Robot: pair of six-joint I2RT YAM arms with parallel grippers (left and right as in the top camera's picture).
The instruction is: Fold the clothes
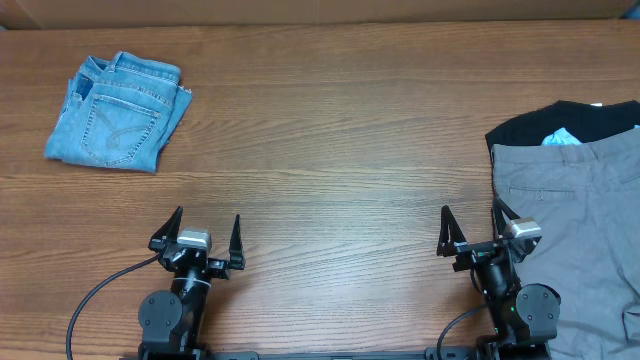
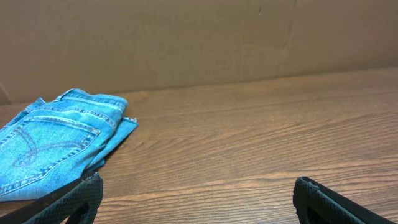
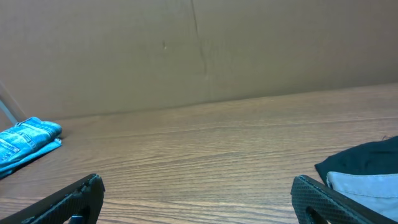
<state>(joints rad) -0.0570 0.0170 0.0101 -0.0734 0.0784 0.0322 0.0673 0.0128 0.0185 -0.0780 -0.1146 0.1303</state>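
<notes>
Grey shorts [image 1: 580, 220] lie spread at the right edge of the table, on top of a black T-shirt [image 1: 560, 122] whose far part shows behind them. Both show at the right in the right wrist view: shorts [image 3: 357, 185], T-shirt [image 3: 360, 158]. Folded light-blue denim [image 1: 118, 112] lies at the far left, and shows in the left wrist view [image 2: 50, 140] and the right wrist view [image 3: 25, 142]. My left gripper [image 1: 208, 228] is open and empty near the front edge. My right gripper [image 1: 470, 225] is open and empty, its right finger at the shorts' left edge.
A brown cardboard wall [image 2: 186, 43] stands along the table's far edge. The wooden table [image 1: 330, 150] lies between the denim and the shorts. A black cable [image 1: 95, 295] runs from the left arm's base.
</notes>
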